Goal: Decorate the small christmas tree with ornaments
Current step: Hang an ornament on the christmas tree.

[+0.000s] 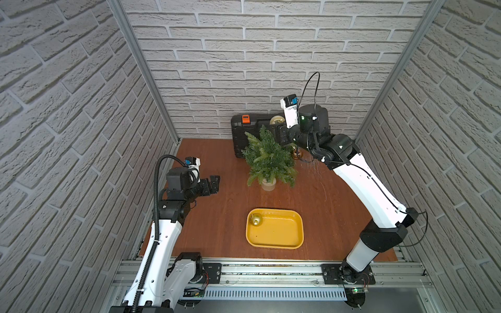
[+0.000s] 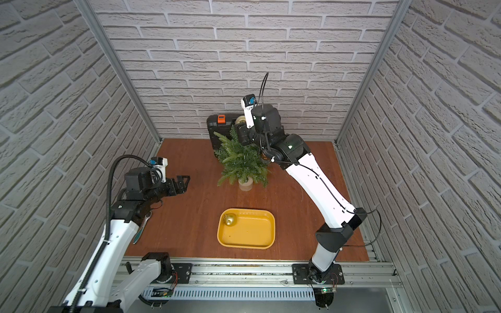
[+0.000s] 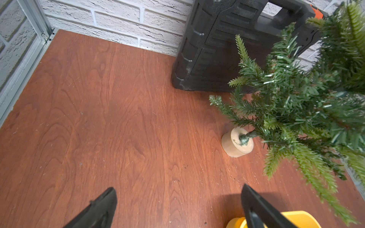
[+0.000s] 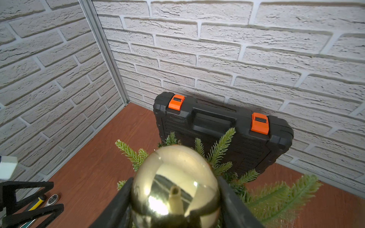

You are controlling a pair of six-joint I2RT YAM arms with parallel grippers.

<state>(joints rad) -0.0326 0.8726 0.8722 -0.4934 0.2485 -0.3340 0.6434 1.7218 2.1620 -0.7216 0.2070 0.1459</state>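
- A small christmas tree (image 1: 268,160) stands upright on its pale beige base near the back of a wood-grain worktop (image 1: 217,216), just in front of a black case with orange latches (image 1: 241,130).
- The right end effector (image 4: 175,179) is clenched around a mirror-like pale gold bauble (image 4: 175,163), holding it above the tree's top branches. The bauble's cap points back toward the wrist camera.
- The left end effector (image 1: 214,184) is released, its jaws spread wide and holding nothing. It hovers over the worktop, well apart from the tree.
- A gold bauble (image 1: 255,219) lies in a corner of the yellow tray (image 1: 273,245) at the front.
- A copper-bronze bauble (image 1: 297,154) shows at the tree's edge under the right arm. Whether it hangs from a branch cannot be told.
- Risk: the held ball is smooth and round, so it could slip from the grip and drop.
- Risk: with the cap facing away from the branches, its thin loop may miss them.
- Risk: the base is narrow, so an arm pressing into the branches could tip the tree or knock the copper-bronze bauble loose.
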